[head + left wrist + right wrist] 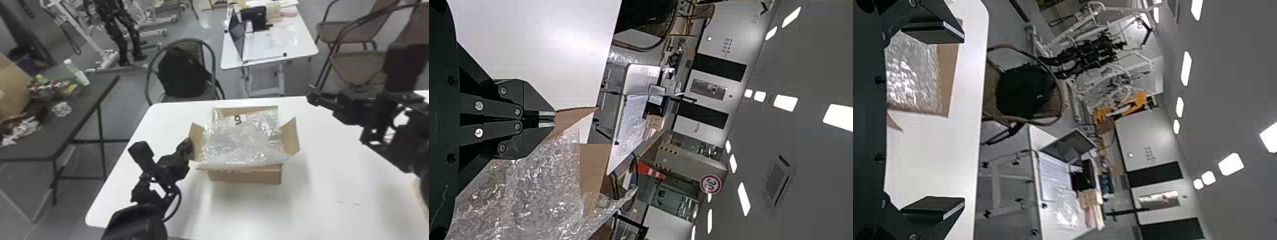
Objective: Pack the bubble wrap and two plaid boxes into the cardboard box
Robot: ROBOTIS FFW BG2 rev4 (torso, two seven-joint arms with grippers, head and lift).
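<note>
In the head view, my left gripper point(189, 146) is at the left flap of the cardboard box point(244, 176). Its fingers are together in the left wrist view, where the gripper point(547, 119) meets the brown flap point(571, 117); whether the flap is pinched cannot be told. Bubble wrap point(239, 137) covers the box opening between the raised side flaps and drapes over the near edge, hiding what lies beneath. My right gripper point(311, 95) is above the table's far right part, apart from the box. In the right wrist view that gripper point(948, 120) is open, its fingers wide apart.
The box stands on a white table point(332, 178). Beyond its far edge is a chair with a black bag point(182, 71). A dark side table point(79, 105) with assorted items is on the left; another white table point(271, 48) stands behind.
</note>
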